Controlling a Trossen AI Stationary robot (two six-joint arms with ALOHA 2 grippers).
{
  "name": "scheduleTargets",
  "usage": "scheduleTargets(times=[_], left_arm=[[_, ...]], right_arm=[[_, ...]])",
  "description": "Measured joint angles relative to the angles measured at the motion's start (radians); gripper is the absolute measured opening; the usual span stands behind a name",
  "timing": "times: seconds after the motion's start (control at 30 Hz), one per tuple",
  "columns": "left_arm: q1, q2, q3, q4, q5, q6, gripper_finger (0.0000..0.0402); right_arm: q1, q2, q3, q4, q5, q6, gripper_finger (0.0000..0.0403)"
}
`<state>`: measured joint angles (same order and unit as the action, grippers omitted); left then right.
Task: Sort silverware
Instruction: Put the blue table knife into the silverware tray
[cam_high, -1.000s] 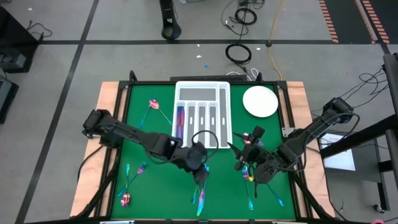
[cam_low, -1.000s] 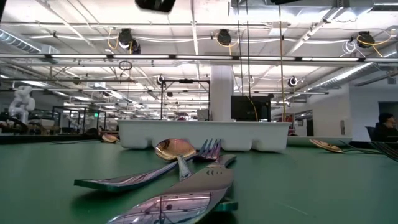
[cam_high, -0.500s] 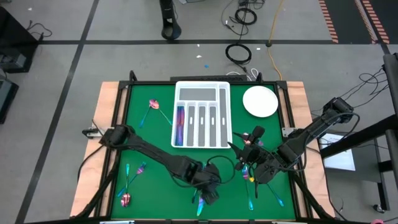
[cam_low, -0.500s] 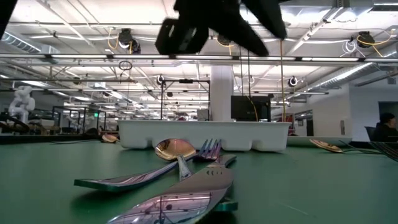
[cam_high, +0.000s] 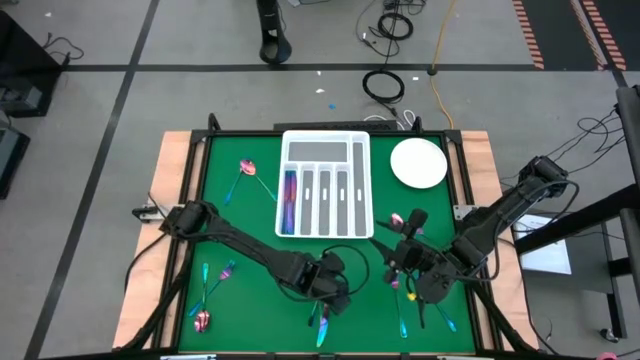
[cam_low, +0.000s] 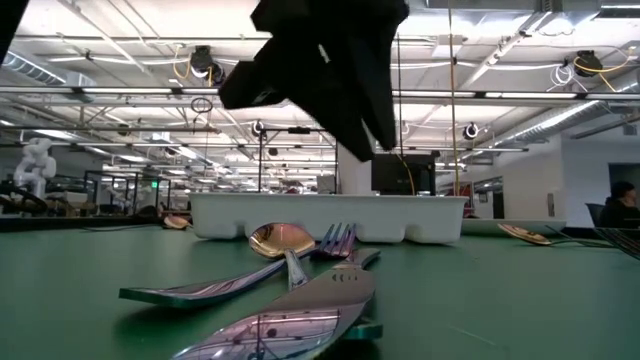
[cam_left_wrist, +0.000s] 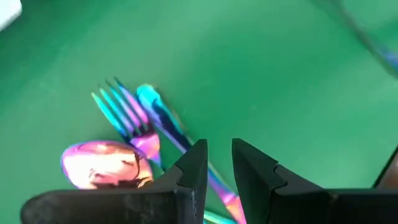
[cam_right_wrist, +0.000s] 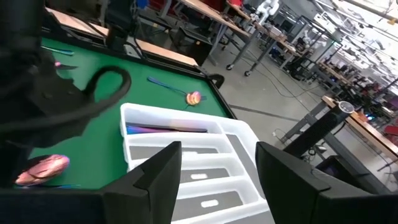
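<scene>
High view, left claw (cam_high: 335, 298) moved nearer front-edge silverware (cam_high: 322, 322), right claw (cam_high: 402, 262) shifted slightly

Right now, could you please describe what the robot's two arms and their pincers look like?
Both arms are dark, slim and jointed, with black cables looping alongside. The left pincer has two flat, black, angular fingers with stepped edges. The right pincer has broader black fingers of the same blocky shape. I see no markings on either.

**Quick count of what's on my table**

One white plastic compartmented tray (cam_high: 326, 185) and one round white plate (cam_high: 418, 163) on my green felt table (cam_high: 220, 240). Iridescent rainbow metal silverware (cam_high: 242, 171): I can't get an exact number, pieces overlap. My left wrist view shows one fork (cam_left_wrist: 124, 115) and one pink spoon (cam_left_wrist: 102, 165).
</scene>
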<state>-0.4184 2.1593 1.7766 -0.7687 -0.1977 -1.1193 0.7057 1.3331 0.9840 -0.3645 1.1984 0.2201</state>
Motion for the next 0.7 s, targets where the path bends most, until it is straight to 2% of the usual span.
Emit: scheduleTargets(times=[0.13,0.3,0.43,0.57,0.7], left_arm=[[-0.001,0.0,-0.032,-0.001,0.006,-0.004,0.0093],[0.004,0.0,-0.065,0.0,0.007,-0.068,0.0137],[0.006,0.001,-0.076,0.051,0.052,-0.074,0.0168],[-0.002,0.004,-0.077,0.148,0.075,-0.073,0.0175],[-0.009,0.012,-0.077,0.127,0.078,-0.079,0.0176]], right_arm=[[0.004,0.0,0.0,0.027,0.0,0.007,0.0194],[0.004,0.0,0.0,0.053,-0.001,0.029,0.0194],[0.003,0.0,0.0,0.05,-0.045,0.055,0.0194],[0.003,0.0,0.0,0.049,-0.065,0.056,0.0194],[0.003,0.0,0.0,0.049,-0.078,0.062,0.0194]])
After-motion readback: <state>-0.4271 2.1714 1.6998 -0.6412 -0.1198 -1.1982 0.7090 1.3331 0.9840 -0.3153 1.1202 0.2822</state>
